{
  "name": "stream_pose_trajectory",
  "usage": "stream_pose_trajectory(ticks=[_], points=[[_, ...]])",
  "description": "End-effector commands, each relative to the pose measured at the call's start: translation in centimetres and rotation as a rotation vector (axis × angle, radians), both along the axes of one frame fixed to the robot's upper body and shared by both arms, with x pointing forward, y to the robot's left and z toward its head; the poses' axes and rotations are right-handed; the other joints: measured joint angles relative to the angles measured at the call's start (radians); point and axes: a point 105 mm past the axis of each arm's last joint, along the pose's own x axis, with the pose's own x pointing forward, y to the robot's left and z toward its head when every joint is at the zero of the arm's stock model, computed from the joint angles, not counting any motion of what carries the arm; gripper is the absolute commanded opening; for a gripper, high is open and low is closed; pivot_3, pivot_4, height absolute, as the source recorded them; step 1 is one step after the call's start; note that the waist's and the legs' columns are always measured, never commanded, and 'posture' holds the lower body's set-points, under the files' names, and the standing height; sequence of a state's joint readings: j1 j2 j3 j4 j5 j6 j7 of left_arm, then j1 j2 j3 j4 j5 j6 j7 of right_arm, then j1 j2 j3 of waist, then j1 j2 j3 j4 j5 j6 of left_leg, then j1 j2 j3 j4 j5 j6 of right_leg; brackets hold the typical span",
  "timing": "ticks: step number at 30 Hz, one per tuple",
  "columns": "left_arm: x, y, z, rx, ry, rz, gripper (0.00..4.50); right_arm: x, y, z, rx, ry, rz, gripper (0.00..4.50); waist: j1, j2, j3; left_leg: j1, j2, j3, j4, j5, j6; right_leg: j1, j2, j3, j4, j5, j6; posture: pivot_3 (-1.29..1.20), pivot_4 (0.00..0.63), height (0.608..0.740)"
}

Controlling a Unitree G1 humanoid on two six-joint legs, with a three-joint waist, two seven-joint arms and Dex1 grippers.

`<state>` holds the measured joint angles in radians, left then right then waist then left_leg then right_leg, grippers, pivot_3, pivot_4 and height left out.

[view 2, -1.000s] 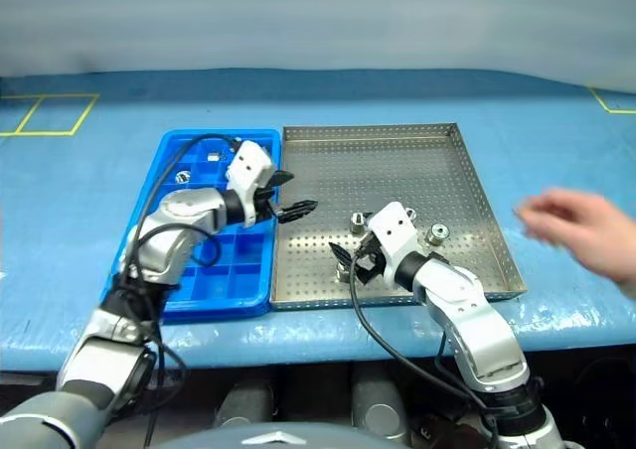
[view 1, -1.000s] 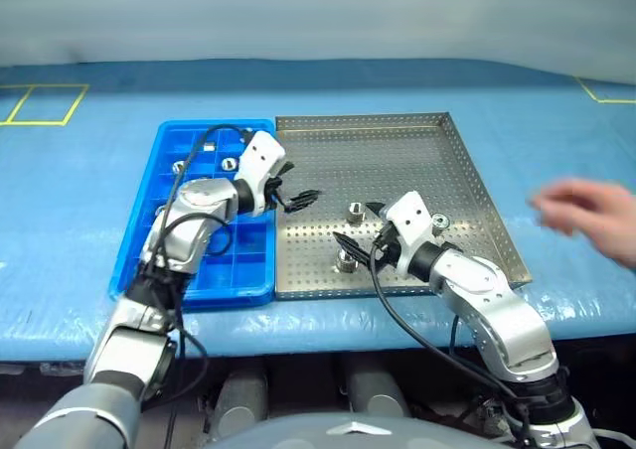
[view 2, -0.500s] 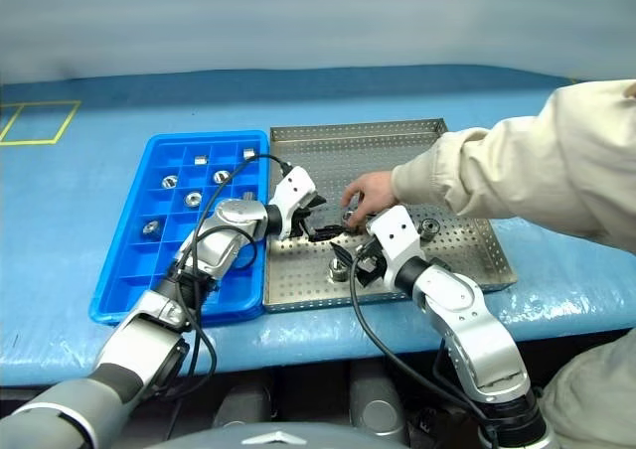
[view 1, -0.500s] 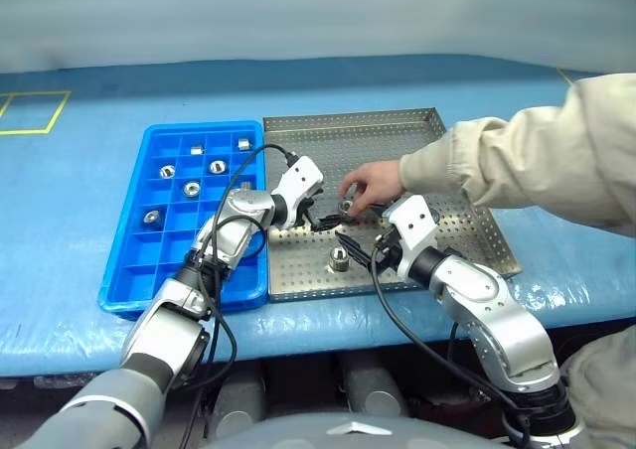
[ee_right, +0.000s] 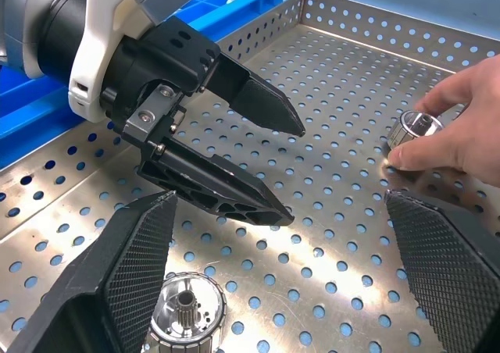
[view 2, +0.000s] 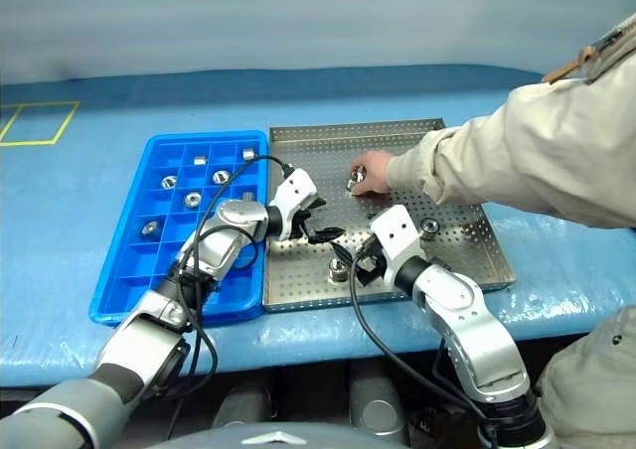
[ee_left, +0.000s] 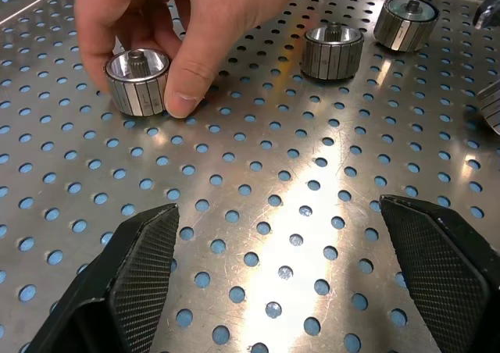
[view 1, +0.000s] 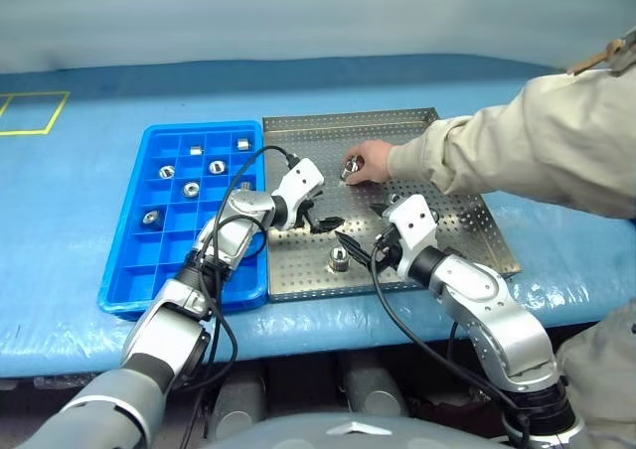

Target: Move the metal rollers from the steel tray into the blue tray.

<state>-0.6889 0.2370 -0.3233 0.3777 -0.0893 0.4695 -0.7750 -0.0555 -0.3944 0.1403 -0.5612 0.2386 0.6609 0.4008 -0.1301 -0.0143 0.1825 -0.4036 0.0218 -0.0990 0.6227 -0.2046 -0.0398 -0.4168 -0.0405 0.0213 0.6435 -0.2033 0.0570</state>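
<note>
We hold both two-fingered black grippers, left [view 1: 326, 222] and right [view 1: 360, 249], spread and empty over the perforated steel tray [view 1: 437, 139]. A person's hand [view 1: 370, 160] pinches one shiny ribbed metal roller [ee_left: 137, 80] ahead of our left gripper; another roller [view 1: 340, 259] stands just below our right gripper. Several already sit in the compartmented blue plastic tray [view 1: 131, 275]. We judge waiting for the hand to clear comes next, then closing on a roller.

Roller [ee_left: 491, 107] cut off by left wrist view edge; person's fingers [ee_left: 187, 80] partly hide another roller [ee_left: 137, 82].
</note>
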Motion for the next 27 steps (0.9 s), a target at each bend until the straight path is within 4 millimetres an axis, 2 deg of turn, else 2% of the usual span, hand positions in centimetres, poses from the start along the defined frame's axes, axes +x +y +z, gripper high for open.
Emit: stream_pose_trajectory(ticks=[1,8,13,17,21,27], points=[[0.2,-0.2,1.2,-0.025,-0.043,-0.010,4.46,0.0,0.1,1.5,0.012,-0.065,0.003,4.50,0.000,0.000,0.000,0.000,0.000,0.000,0.000,0.000,0.000,0.000,0.000,0.000,0.000,0.000,0.000,-0.19,0.150,0.740],[0.0,-0.2,1.8,-0.036,-0.043,-0.024,4.46,0.0,0.2,1.5,0.013,-0.065,0.003,4.50,0.000,0.000,0.000,0.000,0.000,0.000,0.000,0.000,0.000,0.000,0.000,0.000,0.000,0.000,0.000,-0.19,0.150,0.740],[0.7,-0.5,4.7,-0.139,-0.062,-0.014,4.46,0.0,0.1,1.5,0.013,-0.065,0.003,4.50,0.000,0.000,0.000,0.000,0.000,0.000,0.001,0.000,0.000,0.000,0.000,0.000,0.001,0.000,0.000,-0.19,0.150,0.740],[2.4,-0.4,7.4,-0.209,-0.086,0.052,4.46,0.0,0.3,1.5,0.016,-0.067,0.005,4.50,0.003,0.000,0.000,-0.001,0.000,0.000,0.003,0.000,0.000,0.000,0.000,0.000,0.001,0.000,0.000,-0.20,0.150,0.740],[4.2,-0.5,9.1,-0.219,-0.133,0.119,4.46,-0.1,0.3,1.5,0.020,-0.069,0.001,4.50,-0.001,0.000,0.000,-0.001,-0.001,0.000,0.004,0.000,0.000,0.001,0.000,0.001,0.000,0.000,0.001,-0.22,0.150,0.740],[6.1,-1.5,8.9,-0.157,-0.191,0.175,4.46,-0.2,0.6,1.5,0.032,-0.073,-0.005,4.50,-0.014,0.000,0.000,-0.001,-0.001,0.000,0.004,0.000,0.000,0.001,0.000,0.001,0.000,0.001,0.002,-0.26,0.150,0.740]])
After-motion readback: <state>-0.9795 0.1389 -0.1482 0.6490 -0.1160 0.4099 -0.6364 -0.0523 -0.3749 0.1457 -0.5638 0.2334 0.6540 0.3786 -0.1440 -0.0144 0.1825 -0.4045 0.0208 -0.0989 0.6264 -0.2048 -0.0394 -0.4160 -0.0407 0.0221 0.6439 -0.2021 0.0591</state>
